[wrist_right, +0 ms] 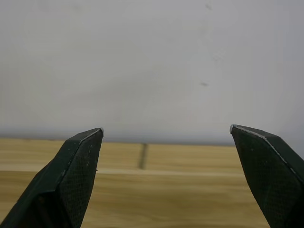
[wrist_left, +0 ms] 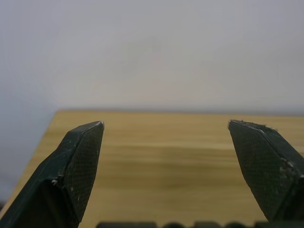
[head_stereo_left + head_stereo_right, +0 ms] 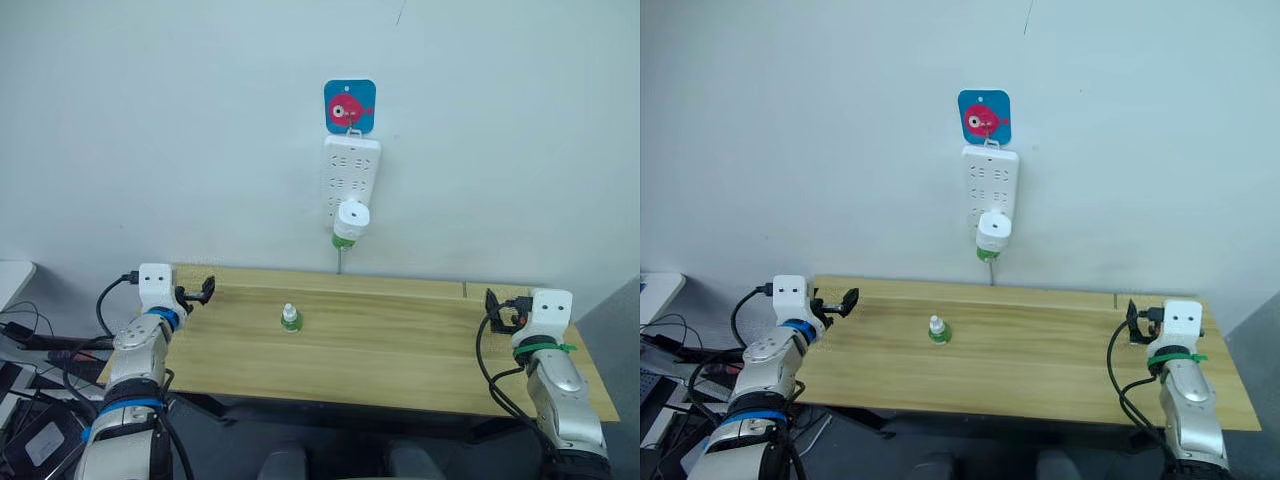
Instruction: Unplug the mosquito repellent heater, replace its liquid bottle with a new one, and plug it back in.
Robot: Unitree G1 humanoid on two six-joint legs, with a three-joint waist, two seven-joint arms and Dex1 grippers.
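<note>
A plain pale wall backs a light wooden plank worktop (image 3: 400,340) that runs across the scene. On the wall hangs a small blue square hook plate with a pink fish picture (image 3: 350,105), and from it hangs a long white power strip (image 3: 351,180), upright against the wall, with its cord dropping behind the worktop's far edge.

The mosquito repellent heater (image 3: 351,217), a small white rounded plastic unit, sits plugged into the lower end of the power strip, and a green liquid bottle (image 3: 345,240) shows beneath its body. It hangs above the far edge of the worktop, clear of the wood.

On the worktop, near its middle, stands a small green bottle with a white cap (image 3: 290,319), upright and alone, with bare wood all round it. Dark cables and gear (image 3: 30,380) lie on the floor off the worktop's left end.

The left claw (image 3: 203,291) hovers over the left end of the worktop, its two black fingers spread wide and empty in the left wrist view. The right claw (image 3: 497,310) hovers over the right end, likewise spread wide and holding nothing. Both claws are well apart from the heater, which is up on the wall between them, and nothing stands between either claw and it.
</note>
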